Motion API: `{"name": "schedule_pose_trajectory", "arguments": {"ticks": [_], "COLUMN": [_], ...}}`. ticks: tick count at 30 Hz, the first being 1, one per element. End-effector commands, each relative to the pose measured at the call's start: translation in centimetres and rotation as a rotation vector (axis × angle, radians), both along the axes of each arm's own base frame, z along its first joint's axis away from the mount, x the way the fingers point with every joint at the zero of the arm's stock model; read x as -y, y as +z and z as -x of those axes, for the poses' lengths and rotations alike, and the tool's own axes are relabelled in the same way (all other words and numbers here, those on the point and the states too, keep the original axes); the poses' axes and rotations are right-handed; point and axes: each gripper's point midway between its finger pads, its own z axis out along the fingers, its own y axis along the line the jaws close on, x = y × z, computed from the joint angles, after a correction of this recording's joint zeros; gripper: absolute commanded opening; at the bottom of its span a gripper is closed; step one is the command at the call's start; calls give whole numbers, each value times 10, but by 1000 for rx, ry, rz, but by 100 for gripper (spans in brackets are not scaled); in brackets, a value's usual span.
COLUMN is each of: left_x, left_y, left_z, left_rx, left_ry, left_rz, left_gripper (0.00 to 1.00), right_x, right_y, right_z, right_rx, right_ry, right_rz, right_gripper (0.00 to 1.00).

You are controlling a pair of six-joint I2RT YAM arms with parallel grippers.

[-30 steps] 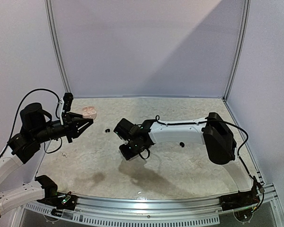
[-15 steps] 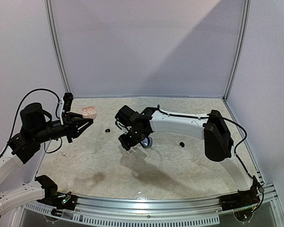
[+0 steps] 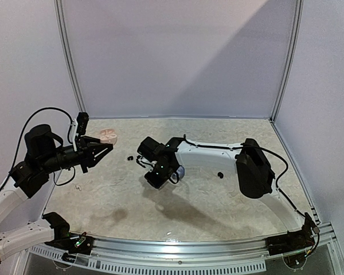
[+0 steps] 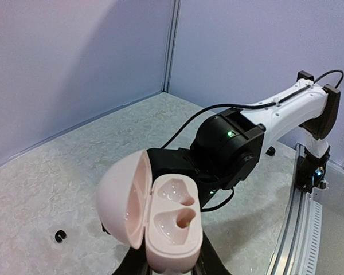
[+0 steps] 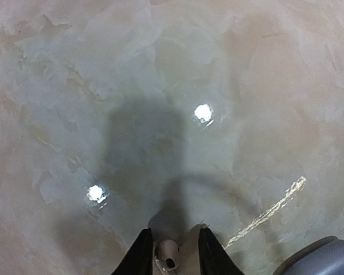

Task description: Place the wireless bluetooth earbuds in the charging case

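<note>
1. The white bud (image 5: 167, 254) sits between the fingers of the right claw (image 5: 173, 236). The claw is drawn in to a narrow gap around the bud. Both are down at the bench (image 5: 235, 86), so I judge the bud merely framed rather than pinched.
2. From above, that claw is down near the bench's middle with its shadow below it. The height doesn't yet let the bud pass over whatever lies on the bench.
3. The pink case (image 4: 169, 229) is at about 10 o'clock from the right claw. Its lid is swung wide and its two empty wells face up and toward the right arm. That looks like a deliberate offer, so the bud can come down into a well from above.
4. The left claw (image 4: 169, 268) closes on the case's lower end. The frame edge cuts off the contact itself, but the case stands off the bench, so it seems firmly held.
5. A grey case (image 5: 320, 258) lies on the bench just at 3 o'clock of the right claw.
6. One black bud (image 3: 129, 158) rests on the bench between the two claws. A second lies further out at 3 o'clock (image 3: 220, 174).
7. Next, the bud likely has to travel toward 10 o'clock and be turned to suit a well. Being so small, it could twist in the grip.
</note>
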Motion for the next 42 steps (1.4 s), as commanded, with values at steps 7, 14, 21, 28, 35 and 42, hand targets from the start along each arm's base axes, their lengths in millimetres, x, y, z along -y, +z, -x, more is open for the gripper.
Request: {"name": "schedule_pose_trajectory", "arguments": {"ticks": [7, 14, 21, 28, 35, 42], "left_x": [-1, -1, -3, -3, -11, -7], "left_y": [-2, -1, 1, 2, 21, 49], "left_z": [-3, -3, -5, -6, -9, 4], "left_rx": [-1, 0, 11, 16, 113, 365], "left_ry": [4, 4, 20, 23, 75, 12], "left_rz": [-5, -7, -7, -7, 32, 56], "left_gripper": [0, 0, 0, 0, 0, 0], "right_x": [10, 9, 1, 1, -5, -6], "right_y": [-12, -2, 25, 41, 134, 301], "right_z": [9, 11, 3, -1, -25, -26], "right_rx": [-14, -14, 3, 15, 130, 310], "right_ry": [52, 46, 1, -18, -88, -109], "right_rz": [77, 64, -16, -48, -242, -616], "right_gripper": [16, 9, 3, 1, 0, 0]}}
